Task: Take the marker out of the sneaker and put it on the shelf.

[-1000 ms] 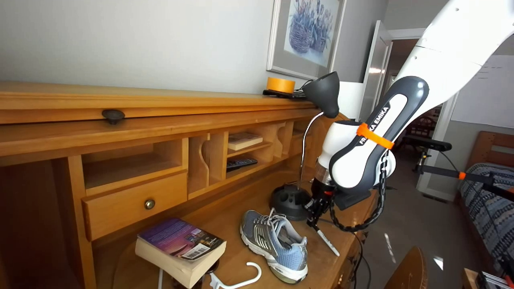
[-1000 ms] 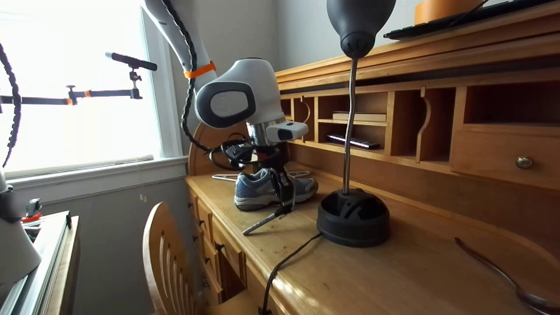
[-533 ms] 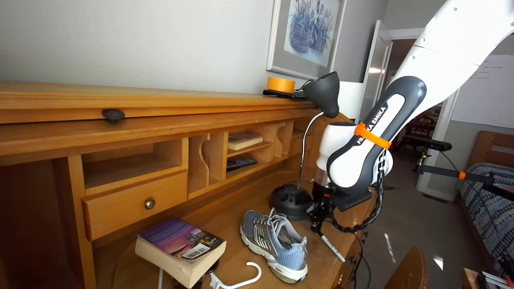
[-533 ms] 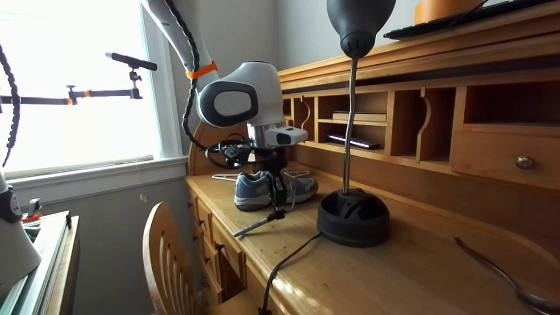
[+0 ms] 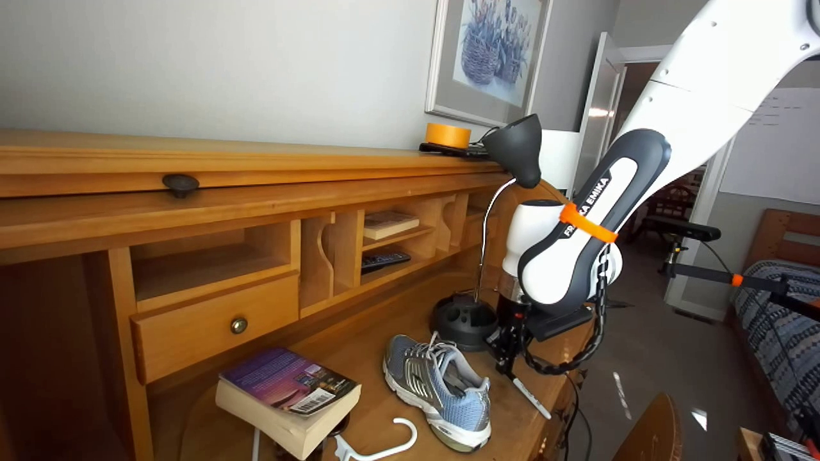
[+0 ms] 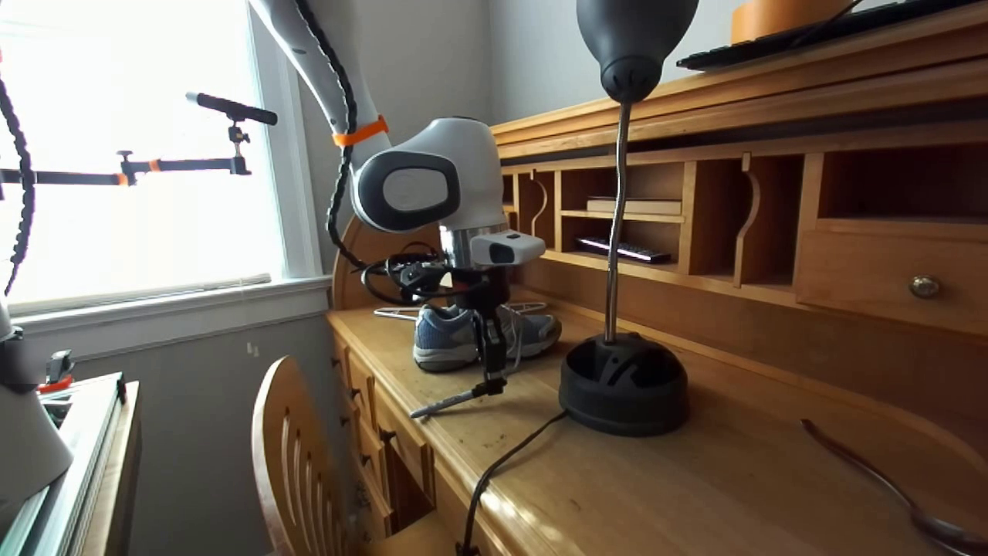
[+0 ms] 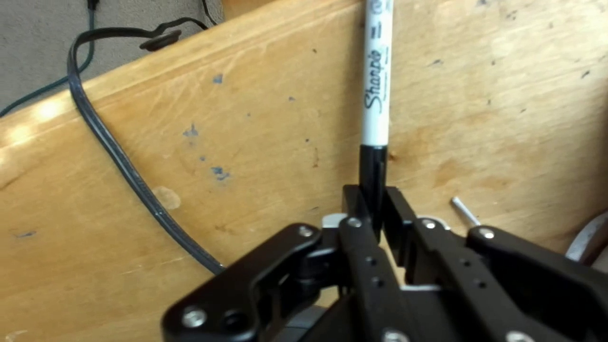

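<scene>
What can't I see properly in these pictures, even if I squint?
Sharpie marker: far end cut off by the wrist view's top edge.
Sneaker: middle hidden behind the gripper in an exterior view.
Paperback: small words on its cover too tiny to read in an exterior view.
White clothes hanger: partly hidden by the paperback in an exterior view.
Lamp shade: upper part cut off by an exterior view's top edge.
</scene>
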You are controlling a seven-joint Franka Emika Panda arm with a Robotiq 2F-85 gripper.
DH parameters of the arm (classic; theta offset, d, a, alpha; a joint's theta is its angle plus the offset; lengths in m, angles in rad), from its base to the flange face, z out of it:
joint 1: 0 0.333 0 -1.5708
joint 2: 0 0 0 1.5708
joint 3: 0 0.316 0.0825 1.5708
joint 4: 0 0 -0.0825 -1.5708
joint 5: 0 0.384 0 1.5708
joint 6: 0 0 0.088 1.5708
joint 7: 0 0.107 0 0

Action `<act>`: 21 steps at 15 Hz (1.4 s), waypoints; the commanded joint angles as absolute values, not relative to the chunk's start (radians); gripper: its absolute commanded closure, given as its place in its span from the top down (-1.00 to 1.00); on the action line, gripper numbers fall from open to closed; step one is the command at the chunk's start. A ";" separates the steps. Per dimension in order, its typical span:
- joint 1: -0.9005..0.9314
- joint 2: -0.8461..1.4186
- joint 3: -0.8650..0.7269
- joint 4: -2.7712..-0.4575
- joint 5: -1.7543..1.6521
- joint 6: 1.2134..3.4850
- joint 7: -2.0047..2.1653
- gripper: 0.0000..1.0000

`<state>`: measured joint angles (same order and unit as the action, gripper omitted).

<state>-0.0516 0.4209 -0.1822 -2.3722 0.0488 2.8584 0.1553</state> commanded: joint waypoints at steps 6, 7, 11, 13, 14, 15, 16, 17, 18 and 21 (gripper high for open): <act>-0.036 0.442 -0.201 -2.339 0.049 2.810 0.217 0.57; -0.038 0.420 -0.197 -2.354 0.053 2.796 0.217 0.70; -0.061 0.362 -0.165 -2.394 0.064 2.676 0.183 1.00; -0.065 0.336 -0.154 -2.411 0.065 2.620 0.176 1.00; -0.069 0.323 -0.149 -2.422 0.066 2.597 0.168 1.00; -0.070 0.319 -0.148 -2.428 0.060 2.587 0.163 1.00; -0.075 0.317 -0.143 -2.431 0.064 2.570 0.155 1.00; -0.078 0.314 -0.139 -2.438 0.065 2.563 0.144 1.00; -0.078 0.312 -0.138 -2.445 0.061 2.561 0.139 1.00; -0.080 0.313 -0.141 -2.464 0.046 2.569 0.120 1.00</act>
